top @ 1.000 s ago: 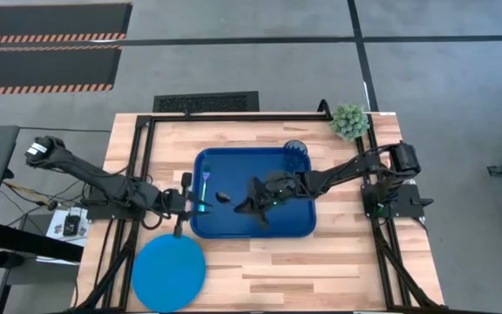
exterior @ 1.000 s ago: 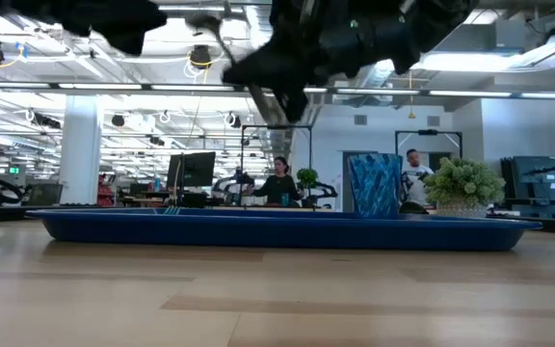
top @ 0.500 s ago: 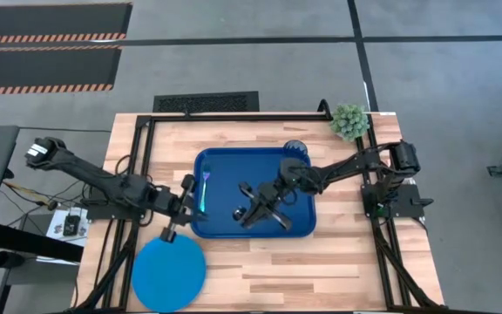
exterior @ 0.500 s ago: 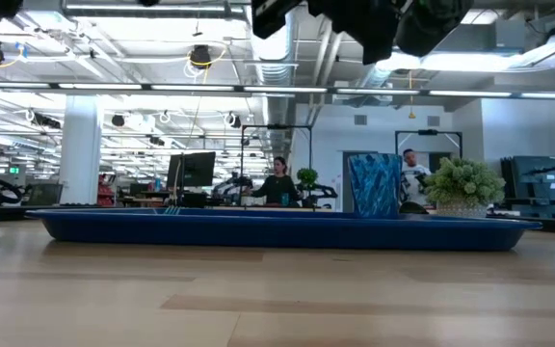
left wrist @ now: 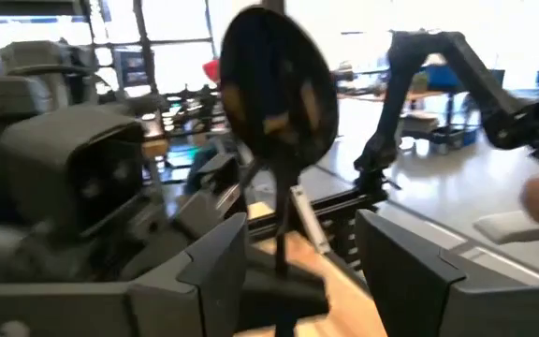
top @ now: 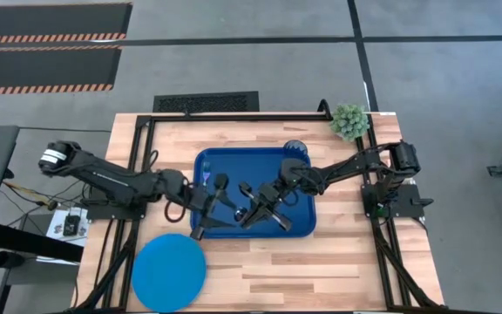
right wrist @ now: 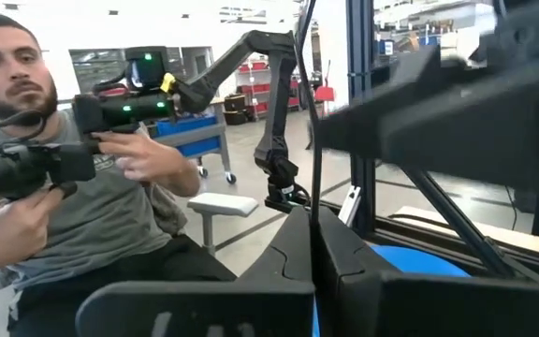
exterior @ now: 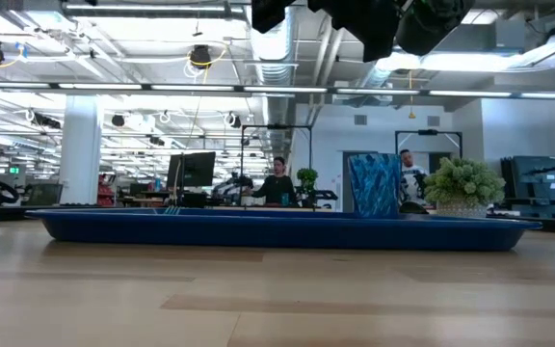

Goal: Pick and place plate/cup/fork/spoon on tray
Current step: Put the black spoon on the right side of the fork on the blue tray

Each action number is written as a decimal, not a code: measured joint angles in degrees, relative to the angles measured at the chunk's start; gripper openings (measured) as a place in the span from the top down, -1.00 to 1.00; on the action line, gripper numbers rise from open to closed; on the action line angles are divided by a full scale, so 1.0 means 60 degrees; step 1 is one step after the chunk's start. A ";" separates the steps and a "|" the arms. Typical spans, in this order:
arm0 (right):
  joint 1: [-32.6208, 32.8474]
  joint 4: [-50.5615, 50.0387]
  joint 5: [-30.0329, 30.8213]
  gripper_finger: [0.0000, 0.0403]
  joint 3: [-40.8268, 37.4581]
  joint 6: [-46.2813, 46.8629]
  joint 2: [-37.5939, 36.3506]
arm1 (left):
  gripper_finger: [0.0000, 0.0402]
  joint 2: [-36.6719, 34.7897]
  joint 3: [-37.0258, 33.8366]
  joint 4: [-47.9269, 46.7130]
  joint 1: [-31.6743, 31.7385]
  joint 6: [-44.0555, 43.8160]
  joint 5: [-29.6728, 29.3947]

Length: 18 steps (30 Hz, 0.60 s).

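Two grippers are being held over the tray (top: 299,222), the spoon gripped by the right one.

From above, the left gripper (top: 206,213) is being held over the tray's left part, the right gripper (top: 249,212) over its middle; the cup (top: 295,150) is standing at the tray's far right corner, and the plate (top: 168,271) is lying on the desk (top: 338,270), off the tray's near left corner. From desk level, tray and cup are being seen edge-on. Past the left wrist, the spoon (left wrist: 277,94) is being held ahead of the open fingers by the right gripper, bowl upward. Past the right wrist, the fingers (right wrist: 284,253) are being kept closed, and a person (right wrist: 82,187) is being shown beyond the desk.
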 joint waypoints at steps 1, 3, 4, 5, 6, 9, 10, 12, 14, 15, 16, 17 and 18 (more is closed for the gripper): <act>0.0000 -0.0019 0.0023 0.99 0.0000 0.0000 0.0000 | 0.06 0.0110 0.0100 0.0030 0.0066 -0.0043 0.0198; 0.0000 -0.0022 0.0026 0.99 0.0000 -0.0051 0.0000 | 0.06 0.0350 0.0279 -0.0010 0.0151 -0.0087 0.0453; 0.0000 -0.0026 0.0023 0.99 0.0000 -0.0069 0.0000 | 0.06 0.0489 0.0384 -0.0018 0.0192 -0.0086 0.0572; 0.0000 -0.0057 0.0027 0.99 0.0000 -0.0073 0.0000 | 0.06 0.0665 0.0531 0.0002 0.0239 -0.0087 0.0708; 0.0000 -0.0105 -0.0002 0.99 0.0000 -0.0094 0.0000 | 0.06 0.0833 0.0662 0.0003 0.0269 -0.0082 0.0845; -0.0002 -0.0203 -0.0171 0.99 -0.0089 -0.0342 0.0004 | 0.07 0.1158 0.0957 0.0007 0.0339 -0.0055 0.1342; 0.0012 -0.0207 -0.0200 0.99 -0.0117 -0.0349 0.0004 | 0.08 0.1179 0.0973 -0.0047 0.0348 -0.0056 0.1421; 0.0011 -0.0153 -0.0354 0.99 -0.0115 -0.0263 0.0004 | 0.12 0.1220 0.1055 -0.0033 0.0346 -0.0056 0.1420; 0.0004 -0.0157 -0.0420 0.99 -0.0113 -0.0240 0.0004 | 0.18 0.1216 0.1055 -0.0039 0.0365 -0.0044 0.1321; 0.0004 -0.0199 -0.0456 0.99 -0.0113 -0.0244 0.0004 | 0.21 0.1218 0.1052 -0.0070 0.0368 -0.0051 0.1268; 0.0000 -0.0214 -0.0480 0.99 -0.0113 -0.0246 0.0004 | 0.23 0.1220 0.1052 -0.0088 0.0368 -0.0057 0.1250; 0.0004 -0.0210 -0.0498 0.99 -0.0113 -0.0257 0.0004 | 0.26 0.1220 0.1052 -0.0089 0.0368 -0.0051 0.1252; 0.0004 -0.0216 -0.0513 0.99 -0.0113 -0.0289 0.0004 | 0.29 0.1220 0.1052 -0.0088 0.0368 -0.0004 0.1250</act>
